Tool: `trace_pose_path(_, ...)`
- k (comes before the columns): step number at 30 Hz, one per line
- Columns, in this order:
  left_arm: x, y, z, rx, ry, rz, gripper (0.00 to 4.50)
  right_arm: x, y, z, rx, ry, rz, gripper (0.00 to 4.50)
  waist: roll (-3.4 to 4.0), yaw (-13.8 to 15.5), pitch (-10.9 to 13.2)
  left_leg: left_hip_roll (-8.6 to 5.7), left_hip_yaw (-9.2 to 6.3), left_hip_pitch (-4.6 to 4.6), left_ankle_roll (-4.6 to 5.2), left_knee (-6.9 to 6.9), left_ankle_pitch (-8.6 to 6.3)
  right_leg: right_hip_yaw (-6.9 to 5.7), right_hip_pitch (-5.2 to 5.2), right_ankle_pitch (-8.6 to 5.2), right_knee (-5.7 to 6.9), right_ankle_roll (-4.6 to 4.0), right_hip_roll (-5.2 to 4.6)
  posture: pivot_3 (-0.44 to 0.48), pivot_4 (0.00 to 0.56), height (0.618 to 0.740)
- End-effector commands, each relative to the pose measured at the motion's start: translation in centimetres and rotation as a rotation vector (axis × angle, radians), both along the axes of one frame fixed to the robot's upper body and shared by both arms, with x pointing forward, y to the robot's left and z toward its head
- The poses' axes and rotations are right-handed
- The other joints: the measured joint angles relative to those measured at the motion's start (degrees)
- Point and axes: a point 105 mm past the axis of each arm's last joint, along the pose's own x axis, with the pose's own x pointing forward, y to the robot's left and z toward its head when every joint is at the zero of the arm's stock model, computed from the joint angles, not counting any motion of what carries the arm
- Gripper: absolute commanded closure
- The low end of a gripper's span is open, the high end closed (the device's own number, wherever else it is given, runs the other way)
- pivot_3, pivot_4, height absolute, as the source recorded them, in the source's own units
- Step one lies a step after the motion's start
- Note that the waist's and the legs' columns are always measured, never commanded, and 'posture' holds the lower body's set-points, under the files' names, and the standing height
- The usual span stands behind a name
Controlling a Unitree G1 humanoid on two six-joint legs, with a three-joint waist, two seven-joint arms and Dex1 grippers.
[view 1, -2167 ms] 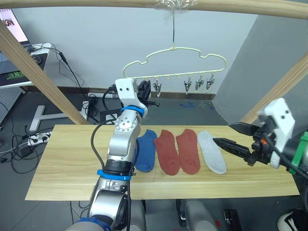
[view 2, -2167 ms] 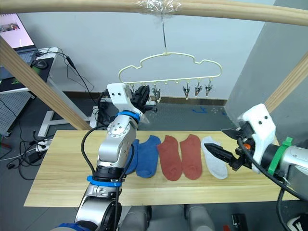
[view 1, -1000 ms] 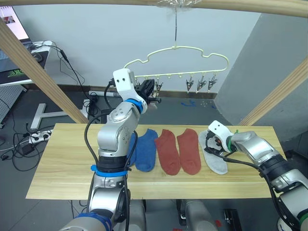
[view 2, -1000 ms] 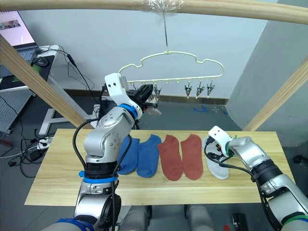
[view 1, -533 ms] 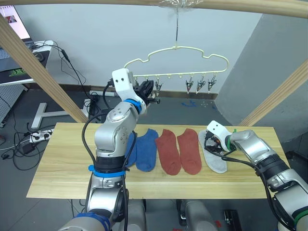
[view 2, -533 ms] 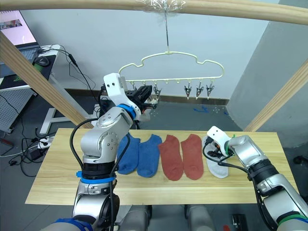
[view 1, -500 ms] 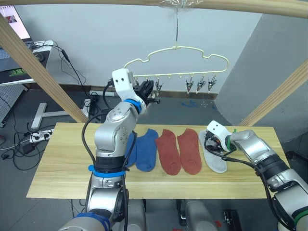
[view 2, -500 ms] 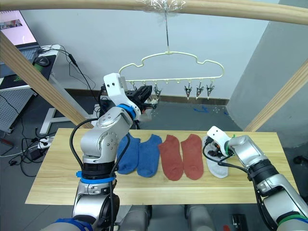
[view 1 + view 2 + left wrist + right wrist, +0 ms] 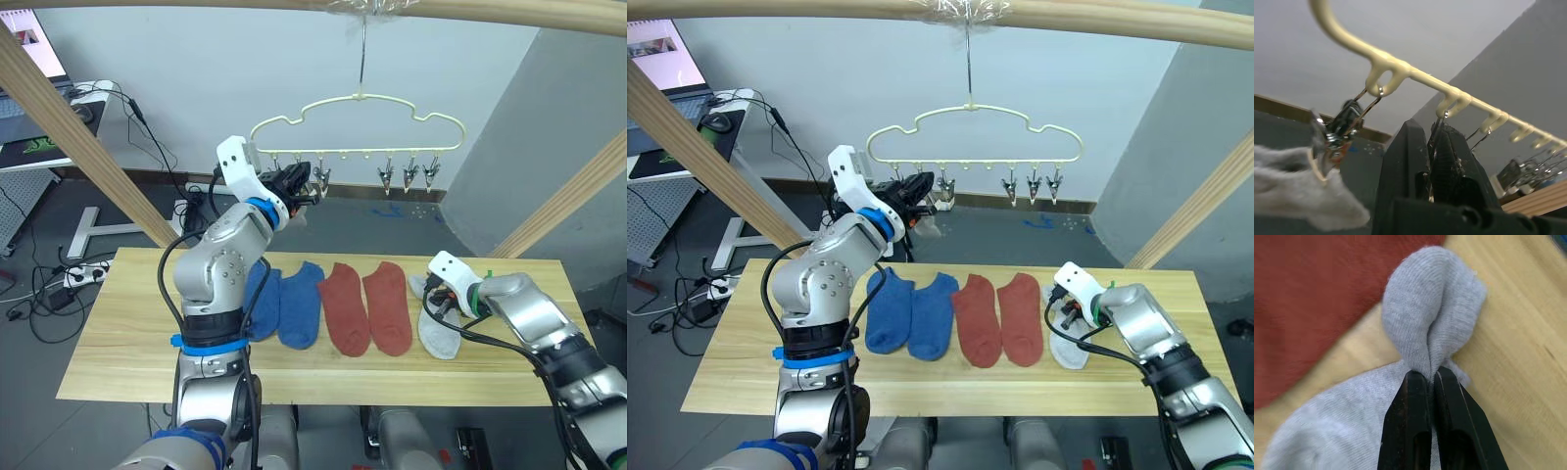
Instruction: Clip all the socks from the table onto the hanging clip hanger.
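- The right gripper was clamped on a thin fold of the light grey sock lying on the plank table; that soft knit could slip free.
- Blue and rust-red socks lay alongside.
- The left gripper apparently pinched a metal clip on the wavy clip hanger; it could spring shut.

Two royal blue socks, two rust-red socks and one light grey sock lie on the tabletop of pale natural wood with darker grain lines. The clip hanger is pale yellow wire with silvery metal clips. Both claws have black fingers.
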Motion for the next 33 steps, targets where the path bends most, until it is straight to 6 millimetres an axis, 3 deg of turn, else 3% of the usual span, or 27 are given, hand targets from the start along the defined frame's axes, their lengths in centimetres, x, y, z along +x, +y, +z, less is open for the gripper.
trace_pose_path(1,0.0,0.4,1.4,-0.056,-0.007,-0.041,4.39,-1.1,2.9,4.8,0.11,-0.108,0.056,4.48,0.0,-0.1,0.0,0.0,-0.02,0.0,0.0,0.0,0.0,-0.02,0.0,-0.04,0.02,0.07,0.0,0.019,0.266,0.74)
trace_pose_path(6,0.3,0.9,1.6,-0.132,0.051,-0.08,4.39,-2.4,7.8,8.5,0.255,-0.184,0.12,4.48,0.0,-0.8,0.0,0.01,-0.07,0.0,-0.01,0.0,0.0,-0.07,0.0,-0.05,0.02,0.08,0.01,0.001,0.254,0.74)
trace_pose_path(13,0.8,1.4,1.7,-0.217,0.133,-0.096,4.39,-0.8,13.5,11.5,0.357,-0.286,0.163,4.48,0.0,-1.2,0.0,0.0,-0.08,-0.01,-0.01,0.01,0.01,-0.09,-0.03,0.01,0.09,-0.02,-0.01,-0.006,0.241,0.74)
trace_pose_path(22,0.7,1.2,1.9,-0.241,0.168,-0.101,4.39,1.2,16.4,12.8,0.401,-0.33,0.205,4.48,-0.01,-1.2,0.0,0.01,-0.09,-0.01,-0.02,-0.07,0.01,-0.14,-0.06,0.02,0.1,-0.04,-0.02,0.016,0.235,0.74)
trace_pose_path(33,0.4,1.0,1.9,-0.227,0.166,-0.106,4.39,2.2,17.8,14.0,0.408,-0.365,0.253,4.48,0.0,-1.1,0.0,0.02,-0.08,-0.01,-0.03,-0.07,0.01,-0.14,-0.09,0.03,0.19,-0.05,-0.02,0.033,0.235,0.74)
